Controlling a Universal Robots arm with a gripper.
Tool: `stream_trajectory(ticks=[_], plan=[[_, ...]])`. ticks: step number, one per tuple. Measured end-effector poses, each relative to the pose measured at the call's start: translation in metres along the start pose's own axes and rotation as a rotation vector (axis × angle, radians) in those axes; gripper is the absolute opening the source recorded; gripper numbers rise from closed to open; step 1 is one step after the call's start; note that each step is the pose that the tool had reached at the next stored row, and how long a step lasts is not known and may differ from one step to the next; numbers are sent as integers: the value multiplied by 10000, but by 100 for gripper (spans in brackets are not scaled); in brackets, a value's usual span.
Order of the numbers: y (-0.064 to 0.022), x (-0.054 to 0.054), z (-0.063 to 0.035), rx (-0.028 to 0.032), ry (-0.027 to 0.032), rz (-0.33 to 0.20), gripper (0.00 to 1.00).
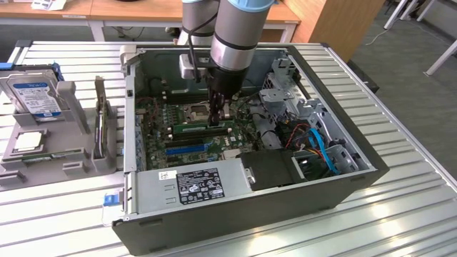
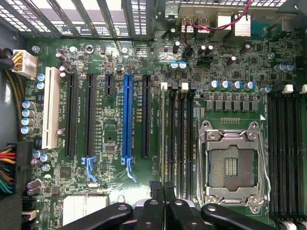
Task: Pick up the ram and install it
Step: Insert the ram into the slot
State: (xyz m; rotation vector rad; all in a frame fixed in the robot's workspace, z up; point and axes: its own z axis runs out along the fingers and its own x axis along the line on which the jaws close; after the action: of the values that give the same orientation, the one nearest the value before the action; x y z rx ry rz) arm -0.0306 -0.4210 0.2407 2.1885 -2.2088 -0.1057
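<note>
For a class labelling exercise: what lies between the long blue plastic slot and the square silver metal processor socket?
In the wrist view: one long black slot, then a bank of narrow black memory slots.

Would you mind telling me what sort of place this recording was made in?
Probably a robotics lab or workshop: an open computer case sits on a slatted metal table beside a grey fixture holding a hard drive, with wooden desks behind.
</note>
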Motion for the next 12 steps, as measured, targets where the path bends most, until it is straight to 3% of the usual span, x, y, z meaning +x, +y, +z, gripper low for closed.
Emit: stream_trajectory(ticks=[12], plan=[[-1,-14,28,0,-1,2,11]])
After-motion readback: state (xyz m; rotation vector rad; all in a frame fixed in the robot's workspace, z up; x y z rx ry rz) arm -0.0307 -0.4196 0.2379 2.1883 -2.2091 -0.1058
